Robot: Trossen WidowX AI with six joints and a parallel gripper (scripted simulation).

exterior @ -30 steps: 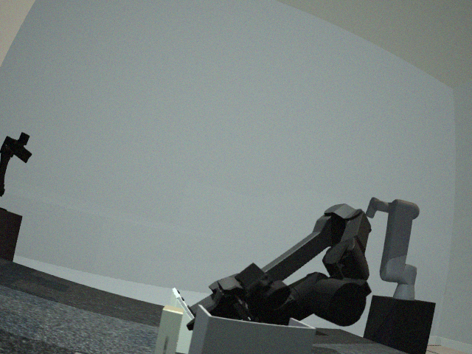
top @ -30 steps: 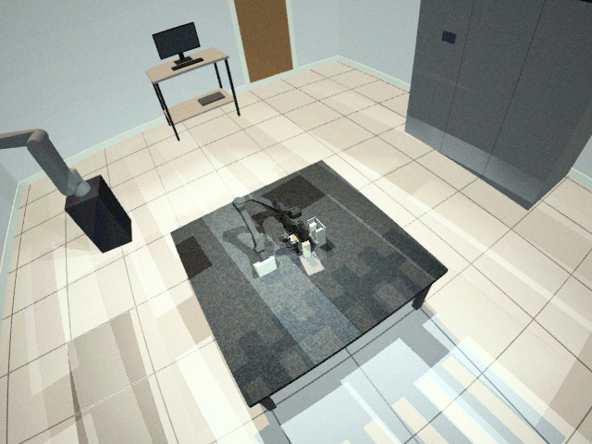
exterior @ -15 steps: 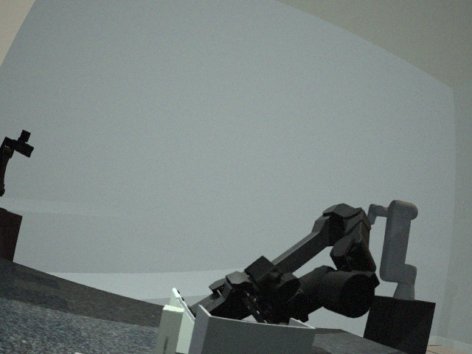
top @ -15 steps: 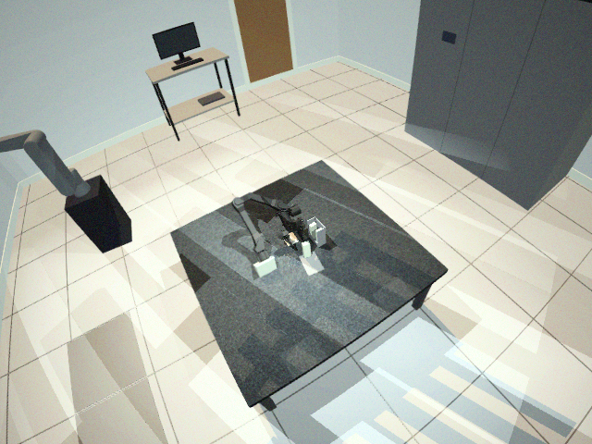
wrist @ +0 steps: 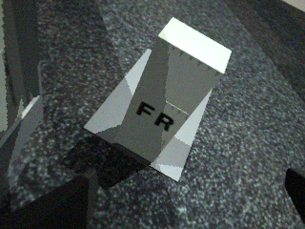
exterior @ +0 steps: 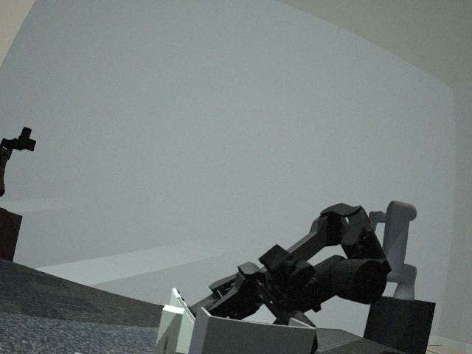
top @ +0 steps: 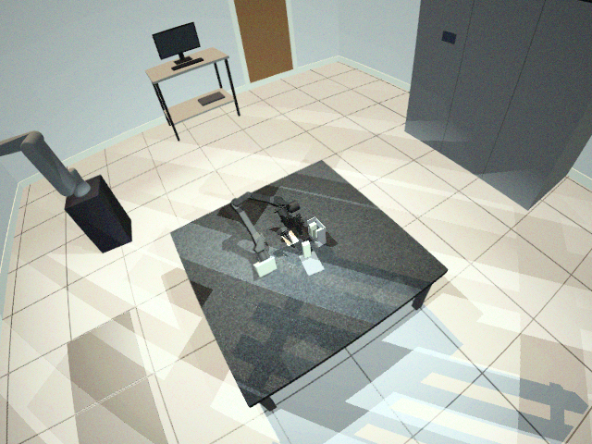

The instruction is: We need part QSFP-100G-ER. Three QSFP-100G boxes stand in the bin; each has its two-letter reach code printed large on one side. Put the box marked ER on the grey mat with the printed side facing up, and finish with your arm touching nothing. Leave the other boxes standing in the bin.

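A pale box [wrist: 191, 81] [top: 305, 249] stands upright on its end at one edge of the grey mat [wrist: 106, 114] [top: 313, 265]. Its large printed letters read FR in the wrist view, on the side facing the wrist camera; that side is not facing up. My gripper [wrist: 190, 177] is open with nothing between the fingers. It is on the printed side of the box, apart from it. The grey bin [top: 321, 235] [exterior: 255, 337] is beside the mat, and pale box tops show inside it in the top view. How many is unclear, and their codes are hidden.
The bin's wall is at the left edge of the wrist view. A larger pale block [top: 265, 267] is by my arm's base. The dark table [top: 382, 239] carries everything. A grey arm on a dark pedestal [top: 97, 215], a desk with a monitor [top: 177, 40] and a cabinet [top: 483, 95] are off the table.
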